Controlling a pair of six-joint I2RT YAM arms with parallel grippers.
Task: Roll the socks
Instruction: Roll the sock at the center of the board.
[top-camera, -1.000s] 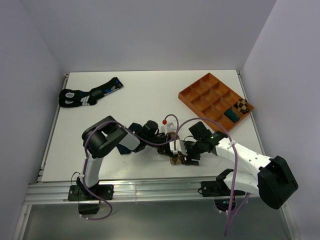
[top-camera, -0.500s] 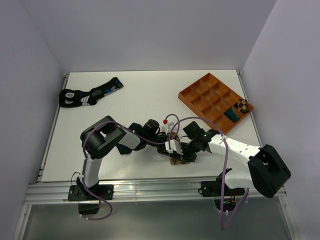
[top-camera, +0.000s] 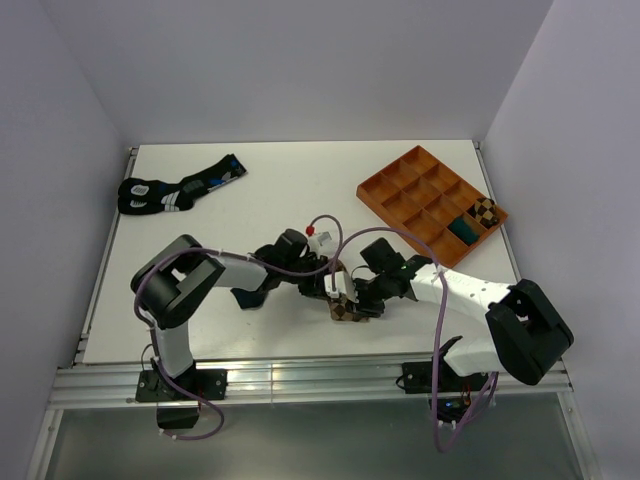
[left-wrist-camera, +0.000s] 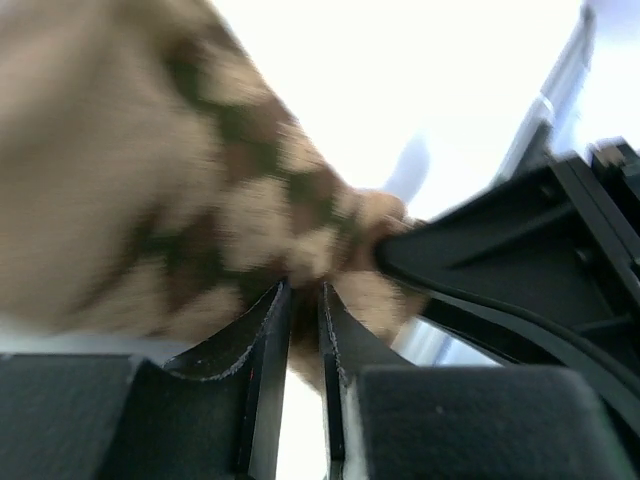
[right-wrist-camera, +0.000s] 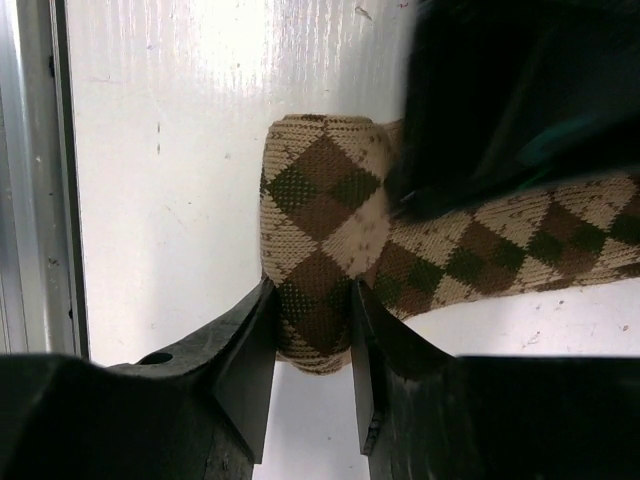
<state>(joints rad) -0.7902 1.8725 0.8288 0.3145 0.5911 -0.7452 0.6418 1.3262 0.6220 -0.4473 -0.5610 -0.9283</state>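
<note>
A tan sock with dark-brown argyle diamonds (top-camera: 346, 311) lies near the table's front middle, partly rolled. In the right wrist view its rolled end (right-wrist-camera: 315, 230) sits between the fingers of my right gripper (right-wrist-camera: 312, 320), which is shut on it. The flat rest of the sock (right-wrist-camera: 520, 250) runs off to the right. My left gripper (top-camera: 328, 287) meets it from the left. In the left wrist view that gripper (left-wrist-camera: 305, 305) has its jaws a narrow slit apart, with blurred sock fabric (left-wrist-camera: 150, 180) pinched at the tips. A right finger (left-wrist-camera: 500, 240) shows beside it.
An orange compartment tray (top-camera: 405, 190) stands at the back right, holding a small argyle bundle (top-camera: 484, 211) and a dark bundle (top-camera: 461, 229). Black socks with blue and white markings (top-camera: 175, 188) lie at the back left. The table's metal front rail (right-wrist-camera: 30, 180) is close.
My right gripper has closed from wide onto the sock's rolled end and shifted left. The left arm has swung left and back, and its jaws have eased slightly apart.
</note>
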